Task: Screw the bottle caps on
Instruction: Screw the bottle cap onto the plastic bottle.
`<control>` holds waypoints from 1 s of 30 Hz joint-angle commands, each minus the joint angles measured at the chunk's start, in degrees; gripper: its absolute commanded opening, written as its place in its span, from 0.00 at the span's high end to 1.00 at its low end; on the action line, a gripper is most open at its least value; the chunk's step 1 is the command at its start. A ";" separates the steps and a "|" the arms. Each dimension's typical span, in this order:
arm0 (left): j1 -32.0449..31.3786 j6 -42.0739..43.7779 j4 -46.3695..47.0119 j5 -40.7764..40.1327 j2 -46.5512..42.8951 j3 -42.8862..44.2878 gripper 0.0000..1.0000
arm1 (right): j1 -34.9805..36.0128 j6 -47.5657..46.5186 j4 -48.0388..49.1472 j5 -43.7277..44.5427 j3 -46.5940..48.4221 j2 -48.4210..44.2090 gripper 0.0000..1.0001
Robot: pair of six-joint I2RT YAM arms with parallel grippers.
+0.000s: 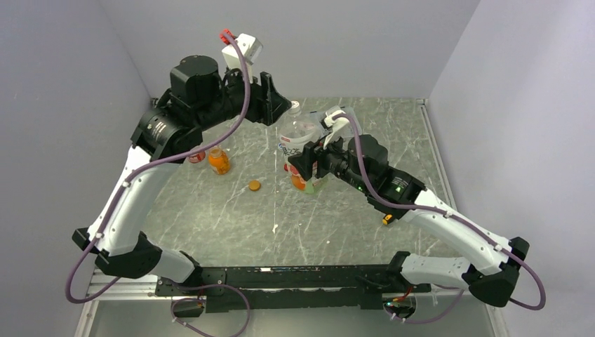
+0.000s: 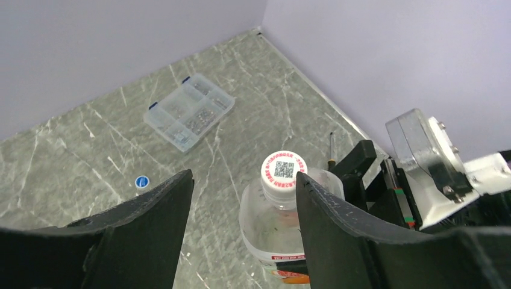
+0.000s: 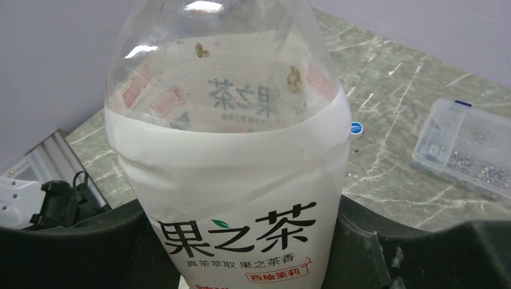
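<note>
My right gripper (image 1: 309, 165) is shut on the white-labelled bottle (image 3: 241, 180) and holds it upright at the table's middle. A whitish cap with a red ring (image 2: 284, 170) sits on its neck. My left gripper (image 2: 244, 177) is open and hovers over the bottle top, its right finger (image 2: 325, 205) close beside the cap, its left finger well apart. The squat orange bottle (image 1: 219, 161) and the red-labelled bottle (image 1: 196, 156) stand under my left arm. An orange cap (image 1: 254, 185) lies on the table near them. A blue cap (image 2: 142, 181) lies beyond the bottle.
A flat clear compartment box (image 2: 190, 111) lies at the back of the table near the wall; it also shows in the right wrist view (image 3: 467, 144). A small screwdriver (image 1: 387, 219) lies beside my right arm. Walls close in the table on three sides.
</note>
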 commanded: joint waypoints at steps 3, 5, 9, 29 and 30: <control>-0.55 -0.72 -0.52 -3.15 0.63 2.39 0.33 | 0.93 -1.10 1.60 5.40 0.85 1.65 0.71; -0.74 -0.81 -0.53 -2.91 1.02 2.33 0.33 | 1.02 -1.11 1.64 5.66 0.86 2.08 0.71; -1.08 -0.96 -0.92 -3.35 1.84 2.22 0.34 | 1.12 -0.98 1.89 5.80 0.79 2.54 0.71; -2.00 -1.48 -0.16 -5.68 4.23 0.22 0.37 | 1.74 -1.02 2.11 5.75 0.52 3.30 0.72; -2.00 -1.62 0.13 -5.68 4.12 -0.15 0.37 | 1.74 -1.03 2.09 5.75 0.52 3.32 0.72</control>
